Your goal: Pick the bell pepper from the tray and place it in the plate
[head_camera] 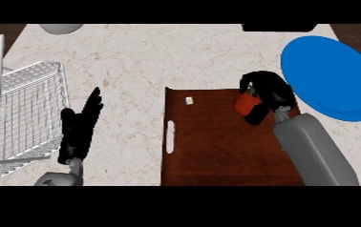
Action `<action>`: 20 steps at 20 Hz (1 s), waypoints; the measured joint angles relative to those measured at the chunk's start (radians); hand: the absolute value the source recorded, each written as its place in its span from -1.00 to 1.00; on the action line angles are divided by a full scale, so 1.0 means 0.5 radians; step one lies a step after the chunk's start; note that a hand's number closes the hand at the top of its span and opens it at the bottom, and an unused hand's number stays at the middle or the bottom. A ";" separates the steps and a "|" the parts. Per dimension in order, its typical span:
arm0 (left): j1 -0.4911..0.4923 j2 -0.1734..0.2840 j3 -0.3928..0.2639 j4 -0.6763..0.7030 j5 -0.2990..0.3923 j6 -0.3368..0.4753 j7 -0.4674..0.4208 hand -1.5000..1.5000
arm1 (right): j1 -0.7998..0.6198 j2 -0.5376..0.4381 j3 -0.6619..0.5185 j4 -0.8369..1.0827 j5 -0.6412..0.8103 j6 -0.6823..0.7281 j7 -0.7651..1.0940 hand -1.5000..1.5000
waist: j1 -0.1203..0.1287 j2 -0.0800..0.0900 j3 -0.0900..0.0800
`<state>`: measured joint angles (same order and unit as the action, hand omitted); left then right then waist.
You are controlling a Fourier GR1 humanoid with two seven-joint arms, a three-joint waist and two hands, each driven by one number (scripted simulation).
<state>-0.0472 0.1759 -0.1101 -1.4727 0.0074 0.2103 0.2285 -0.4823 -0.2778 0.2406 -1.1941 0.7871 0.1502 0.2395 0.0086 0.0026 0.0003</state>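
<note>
One bell pepper [246,104] enclosed by curled right hand [269,93] fingers, over tray [211,145].

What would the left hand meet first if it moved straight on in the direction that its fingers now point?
The left hand is open, fingers pointing up the view and slightly right. That line crosses only bare counter, passing right of the wire basket and left of the tray. The way looks free, though height is unclear.

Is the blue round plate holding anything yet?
Empty as far as shown: blue round plate is bare, and the red bell pepper sits in the right hand over the brown wooden tray.
</note>
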 measured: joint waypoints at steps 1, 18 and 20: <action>0.013 -0.015 -0.012 -0.005 -0.014 0.013 -0.004 0.00 | -0.050 -0.016 -0.049 0.060 0.009 -0.046 -0.022 1.00 | 0.004 0.001 0.000; 0.083 -0.021 0.018 -0.037 -0.025 -0.026 -0.030 0.00 | -0.210 -0.294 -0.613 -0.194 0.079 -0.522 0.056 1.00 | -0.020 -0.008 -0.003; 0.030 -0.033 0.032 0.025 -0.039 -0.019 -0.030 0.00 | -0.261 -0.309 -0.681 -0.086 0.077 -0.566 0.049 1.00 | -0.014 -0.004 -0.002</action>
<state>-0.0322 0.1593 -0.0942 -1.4604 -0.0120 0.2010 0.2134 -0.6127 -0.4322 -0.1000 -1.2372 0.8255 -0.1328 0.2637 0.0015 0.0005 -0.0008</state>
